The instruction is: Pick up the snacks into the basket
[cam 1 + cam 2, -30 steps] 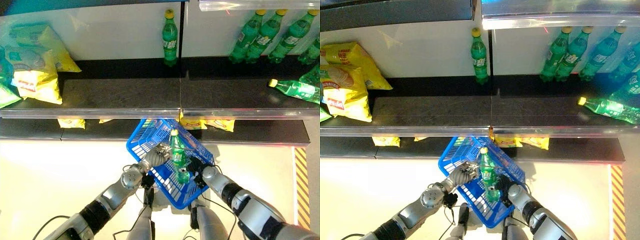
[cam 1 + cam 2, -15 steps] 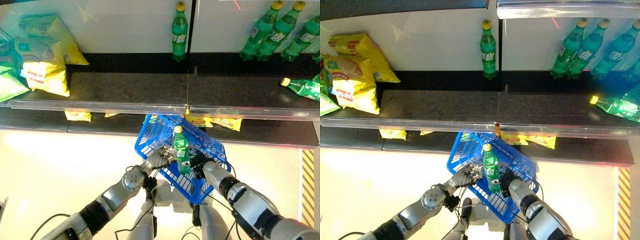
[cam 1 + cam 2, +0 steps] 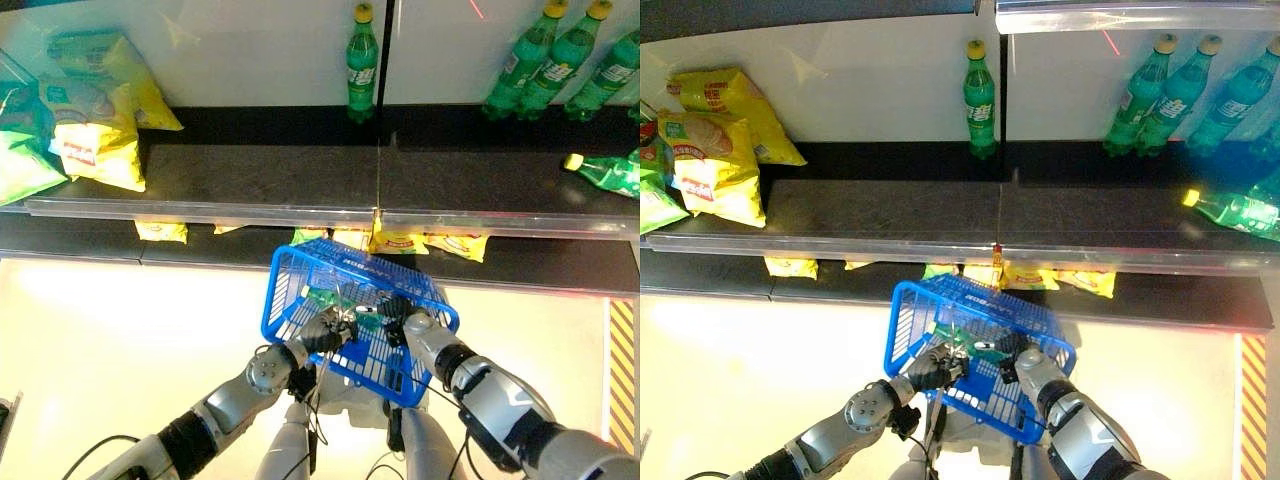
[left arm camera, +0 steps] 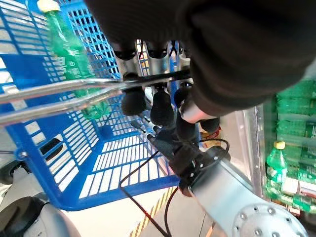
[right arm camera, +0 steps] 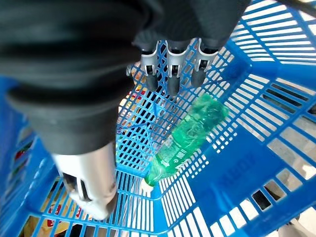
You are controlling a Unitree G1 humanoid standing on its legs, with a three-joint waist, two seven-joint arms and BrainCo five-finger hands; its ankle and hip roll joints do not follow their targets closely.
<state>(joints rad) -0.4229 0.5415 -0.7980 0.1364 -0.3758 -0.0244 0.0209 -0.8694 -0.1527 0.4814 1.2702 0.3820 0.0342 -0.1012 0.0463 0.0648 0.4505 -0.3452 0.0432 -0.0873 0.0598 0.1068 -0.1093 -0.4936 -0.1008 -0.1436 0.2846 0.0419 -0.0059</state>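
- Released since the last frame, green bottle [image 5: 185, 140] is seen lying inside blue basket [image 3: 290, 290].
- Left hand [image 4: 153, 101] is curled round wire handle [image 4: 59, 91].
- Right hand [image 5: 170, 69] is held above, fingers relaxed, empty.

I count one blue basket [image 3: 300, 290] with one green bottle [image 5: 185, 138] lying inside it. On the upper shelf [image 3: 890, 210] I see one bottle standing alone [image 3: 980, 98], four more standing together [image 3: 1185, 85] and one lying down [image 3: 1230, 210]. I can't count the yellow snack bags [image 3: 715, 160] exactly.
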